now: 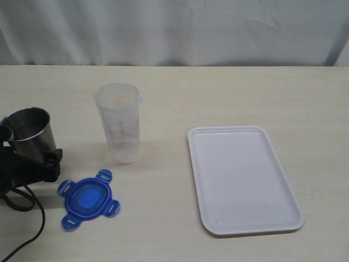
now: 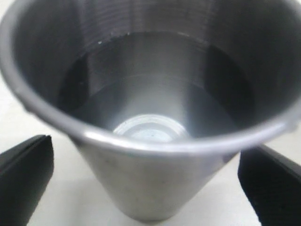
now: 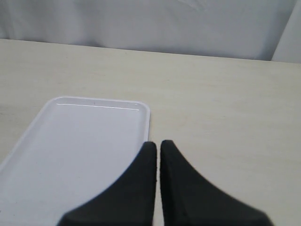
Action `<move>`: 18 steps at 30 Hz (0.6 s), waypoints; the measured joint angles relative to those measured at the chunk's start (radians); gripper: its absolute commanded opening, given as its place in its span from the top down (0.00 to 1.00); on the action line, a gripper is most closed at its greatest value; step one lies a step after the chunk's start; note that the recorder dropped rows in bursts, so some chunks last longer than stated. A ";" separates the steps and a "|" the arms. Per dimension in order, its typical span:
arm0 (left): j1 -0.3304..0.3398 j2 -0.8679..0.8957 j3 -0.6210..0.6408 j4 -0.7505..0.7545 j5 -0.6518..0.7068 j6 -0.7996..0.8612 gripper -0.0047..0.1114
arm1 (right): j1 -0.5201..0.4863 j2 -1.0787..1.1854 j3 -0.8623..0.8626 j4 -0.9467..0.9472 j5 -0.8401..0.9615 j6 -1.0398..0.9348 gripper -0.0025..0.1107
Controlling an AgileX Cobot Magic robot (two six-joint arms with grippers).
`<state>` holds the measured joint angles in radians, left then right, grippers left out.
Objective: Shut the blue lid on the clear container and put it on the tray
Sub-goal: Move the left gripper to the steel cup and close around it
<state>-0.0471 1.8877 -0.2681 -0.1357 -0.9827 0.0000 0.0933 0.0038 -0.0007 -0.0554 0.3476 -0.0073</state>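
Blue lid [image 1: 87,198] flat near clear container [image 1: 120,123], marks unreadable. Left gripper [image 2: 148,181] wide around metal cup [image 2: 150,84]; right gripper [image 3: 158,146] pinched empty.

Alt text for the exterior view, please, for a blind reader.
An open clear container stands on a table, blue lid lying flat before it. A white tray lies to its right; at far left, a black tool flanks a metal cup.

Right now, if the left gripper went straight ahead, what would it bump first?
The metal cup. It stands right between the open fingers of the left gripper, so it would probably meet the cup almost at once.
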 measured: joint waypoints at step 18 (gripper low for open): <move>0.000 0.000 -0.003 0.038 -0.093 -0.027 0.06 | 0.000 0.000 0.000 0.000 0.000 0.000 0.94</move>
<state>-0.0471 1.8877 -0.2707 -0.0977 -1.0761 -0.0272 0.0933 0.0038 -0.0007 -0.0554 0.3476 -0.0073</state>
